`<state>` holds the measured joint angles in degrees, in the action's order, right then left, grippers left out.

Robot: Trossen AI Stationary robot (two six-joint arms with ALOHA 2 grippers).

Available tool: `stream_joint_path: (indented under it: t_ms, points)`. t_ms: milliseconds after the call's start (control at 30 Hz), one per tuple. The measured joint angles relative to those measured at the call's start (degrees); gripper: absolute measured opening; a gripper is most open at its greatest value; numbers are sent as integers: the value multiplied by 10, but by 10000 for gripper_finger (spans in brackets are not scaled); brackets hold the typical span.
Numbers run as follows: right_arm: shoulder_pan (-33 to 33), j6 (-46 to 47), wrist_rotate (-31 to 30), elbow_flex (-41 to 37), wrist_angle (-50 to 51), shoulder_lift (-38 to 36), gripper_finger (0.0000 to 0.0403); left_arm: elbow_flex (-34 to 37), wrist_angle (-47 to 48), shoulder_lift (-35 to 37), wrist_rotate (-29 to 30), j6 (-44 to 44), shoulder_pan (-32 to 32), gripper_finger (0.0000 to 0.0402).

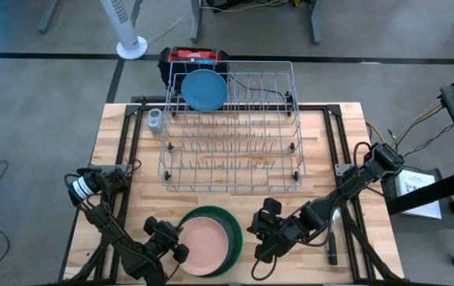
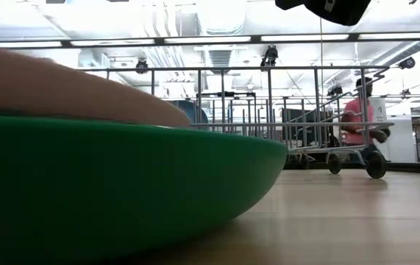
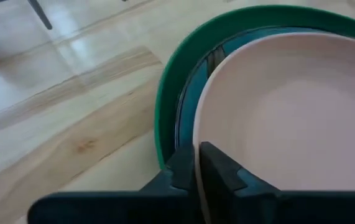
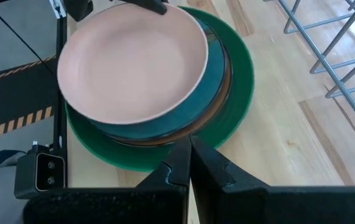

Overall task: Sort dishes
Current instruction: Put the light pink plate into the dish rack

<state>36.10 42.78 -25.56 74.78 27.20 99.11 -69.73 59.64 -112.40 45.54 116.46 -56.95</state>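
Left gripper (image 3: 197, 163) pinches the rim of the pink plate (image 1: 204, 245) atop the stack in the green plate (image 1: 232, 230) at the near edge — thin bite, so it may slip on lifting — right gripper (image 4: 189, 155) clenched empty alongside, blue plate (image 1: 204, 89) racked in the wire rack (image 1: 230, 131) beyond.

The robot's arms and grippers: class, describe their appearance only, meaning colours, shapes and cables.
Both arms are dark, built of chunky jointed segments. The left arm has a white band near its base and black cables alongside. The right arm ends in a blocky black gripper. Each gripper's two fingers are flat, dark and matte.
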Motion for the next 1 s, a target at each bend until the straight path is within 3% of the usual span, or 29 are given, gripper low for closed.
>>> stream_joint_path:
  t_ms: [433,1000]
  points:
    - [0,-3,0,0,0,0,0,-34,77,0,21,37,-1,5]
    - [-5,-59,5,0,-52,0,2,-129,212,0,141,6,0,5]
